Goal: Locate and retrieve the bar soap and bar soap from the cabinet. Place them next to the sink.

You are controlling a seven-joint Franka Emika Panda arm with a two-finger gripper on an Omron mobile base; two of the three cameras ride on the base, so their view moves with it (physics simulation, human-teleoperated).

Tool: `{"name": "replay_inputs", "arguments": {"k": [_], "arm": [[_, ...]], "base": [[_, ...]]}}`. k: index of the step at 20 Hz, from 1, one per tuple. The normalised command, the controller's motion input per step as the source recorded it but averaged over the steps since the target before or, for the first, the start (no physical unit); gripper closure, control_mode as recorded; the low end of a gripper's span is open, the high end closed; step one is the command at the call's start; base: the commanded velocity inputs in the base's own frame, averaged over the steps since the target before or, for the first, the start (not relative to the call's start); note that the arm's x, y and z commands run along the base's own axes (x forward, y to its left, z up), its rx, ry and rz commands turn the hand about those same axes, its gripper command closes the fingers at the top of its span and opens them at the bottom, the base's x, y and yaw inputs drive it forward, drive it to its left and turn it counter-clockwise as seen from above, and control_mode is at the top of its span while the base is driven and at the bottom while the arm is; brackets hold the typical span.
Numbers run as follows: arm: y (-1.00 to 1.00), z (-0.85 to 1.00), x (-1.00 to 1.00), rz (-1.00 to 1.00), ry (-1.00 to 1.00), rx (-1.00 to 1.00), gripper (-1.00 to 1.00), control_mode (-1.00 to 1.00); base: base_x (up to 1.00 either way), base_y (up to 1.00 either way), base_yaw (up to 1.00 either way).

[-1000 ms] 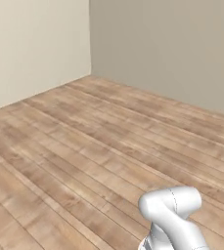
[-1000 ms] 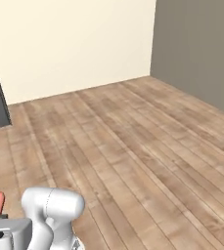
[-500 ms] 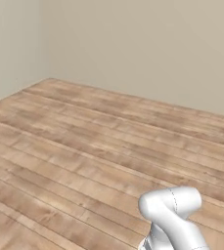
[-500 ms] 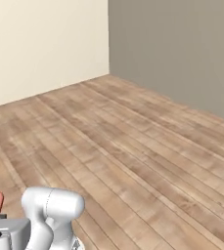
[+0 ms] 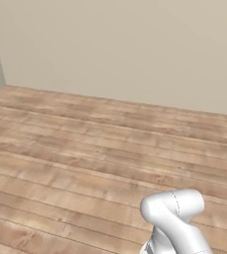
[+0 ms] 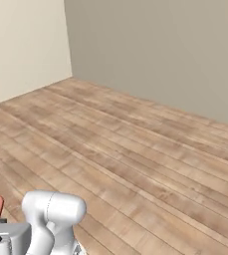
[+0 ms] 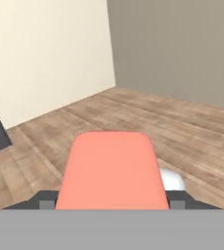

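Bare plank floor (image 5: 75, 163), view swung since a second ago.
My tool (image 7: 112, 197) pinches the coral-pink bar soap (image 7: 111, 171); sink unsighted.

3 views toward one floor (image 5: 85, 163) corner

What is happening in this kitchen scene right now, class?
The white arm on its driving base carries a coral-pink bar soap in its claw; the soap sits right in front of the hand camera, between the finger tips. Ahead lie a bare wooden floor and plain walls. So one soap is in hand and not yet set down.
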Motion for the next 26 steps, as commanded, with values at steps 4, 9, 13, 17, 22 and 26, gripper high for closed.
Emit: {"name": "replay_inputs", "arguments": {"k": [4, 9, 13, 17, 22, 26], "arm": [[0.0, 0.0, 0.0, 0.0, 0.0, 0.0, 1.0, 1.0], [0.0, 0.0, 0.0, 0.0, 0.0, 0.0, 1.0, 1.0], [0.0, 0.0, 0.0, 0.0, 0.0, 0.0, 1.0, 1.0], [0.0, 0.0, 0.0, 0.0, 0.0, 0.0, 1.0, 1.0], [0.0, 0.0, 0.0, 0.0, 0.0, 0.0, 1.0, 1.0], [0.0, 0.0, 0.0, 0.0, 0.0, 0.0, 1.0, 1.0]], "base": [[0.29, -0.15, -0.33], [0.23, -0.17, -0.35], [0.16, -0.16, -0.37], [0.2, -0.15, -0.35], [0.22, -0.15, -0.35], [0.25, -0.14, -0.35]]}}
